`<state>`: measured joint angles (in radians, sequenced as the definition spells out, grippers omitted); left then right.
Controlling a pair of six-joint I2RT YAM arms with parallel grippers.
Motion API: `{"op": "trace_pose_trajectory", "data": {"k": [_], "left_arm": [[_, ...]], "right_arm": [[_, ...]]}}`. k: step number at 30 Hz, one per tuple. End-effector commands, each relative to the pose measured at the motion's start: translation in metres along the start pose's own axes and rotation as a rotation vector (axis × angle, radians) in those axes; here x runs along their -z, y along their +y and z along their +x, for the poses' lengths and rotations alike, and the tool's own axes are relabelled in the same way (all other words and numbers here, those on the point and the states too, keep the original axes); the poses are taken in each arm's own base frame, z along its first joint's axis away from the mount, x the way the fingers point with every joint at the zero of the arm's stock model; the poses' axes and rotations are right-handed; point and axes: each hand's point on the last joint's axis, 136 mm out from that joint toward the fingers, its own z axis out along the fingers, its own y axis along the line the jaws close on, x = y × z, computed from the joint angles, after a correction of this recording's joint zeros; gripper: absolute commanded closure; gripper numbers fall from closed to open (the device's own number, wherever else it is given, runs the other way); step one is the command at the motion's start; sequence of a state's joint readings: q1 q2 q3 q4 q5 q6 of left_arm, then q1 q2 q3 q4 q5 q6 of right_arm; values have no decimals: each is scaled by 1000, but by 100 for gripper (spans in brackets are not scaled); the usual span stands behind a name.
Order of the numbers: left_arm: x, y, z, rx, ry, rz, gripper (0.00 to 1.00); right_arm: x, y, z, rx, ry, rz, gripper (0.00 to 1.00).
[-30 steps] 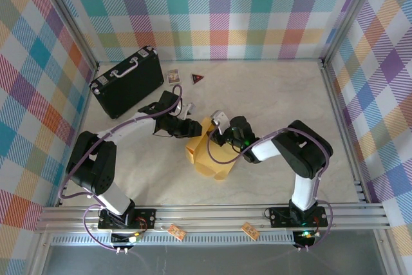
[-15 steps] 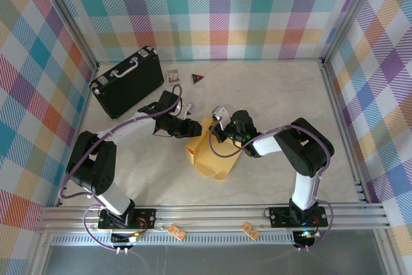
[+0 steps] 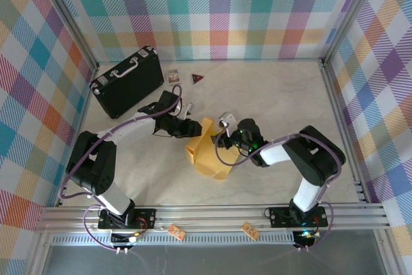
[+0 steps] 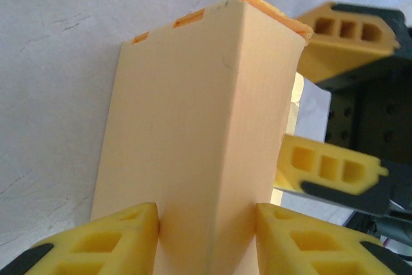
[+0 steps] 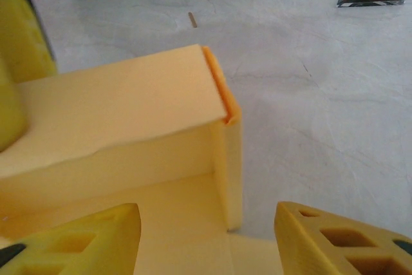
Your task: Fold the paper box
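Though unfinished, paper box (image 4: pixel 193 120) in left hand (image 4: pixel 206 218).

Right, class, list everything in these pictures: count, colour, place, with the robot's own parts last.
paper box: one, mustard yellow, mid-table between the grippers
case: one, black with pale handle, far left
small pack: one, printed, right of the case
triangular piece: one, dark, right of the small pack
tags: two, tan, on the near rail
table: one, pale marbled, under everything
left gripper: one, yellow fingers, clamped on the paper box
right gripper: one, yellow fingers, open beside the paper box
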<state>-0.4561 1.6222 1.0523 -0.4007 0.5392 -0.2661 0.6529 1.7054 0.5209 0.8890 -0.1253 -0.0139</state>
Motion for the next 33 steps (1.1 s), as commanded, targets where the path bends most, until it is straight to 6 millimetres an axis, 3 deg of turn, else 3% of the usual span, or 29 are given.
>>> {"op": "trace_pose_trajectory", "data": {"k": [1,6,10,13,17,19,25,33], "left_arm": [[-11,32,31,85,100,-108,58],[-10,33,32,83,93,-112,58],[-10,32,30,79,90,-107,58],[-9,32,30,77,87,-109,58],[-7,32,29,77,83,-113,58],[-6,32,28,76,79,-112,58],[-5,30,29,73,80,-108,58],[-6,31,29,77,82,-102,59]], "right_arm": [[12,8,-9,-22,-62,7,43],[36,49,-1,-4,-71,-55,45],[43,105,12,93,-60,-160,49],[40,126,15,87,-69,-180,50],[18,143,16,117,-77,-161,47],[11,139,11,95,-117,-114,46],[-8,153,10,84,-122,-144,47],[-31,152,4,99,-164,-107,58]]}}
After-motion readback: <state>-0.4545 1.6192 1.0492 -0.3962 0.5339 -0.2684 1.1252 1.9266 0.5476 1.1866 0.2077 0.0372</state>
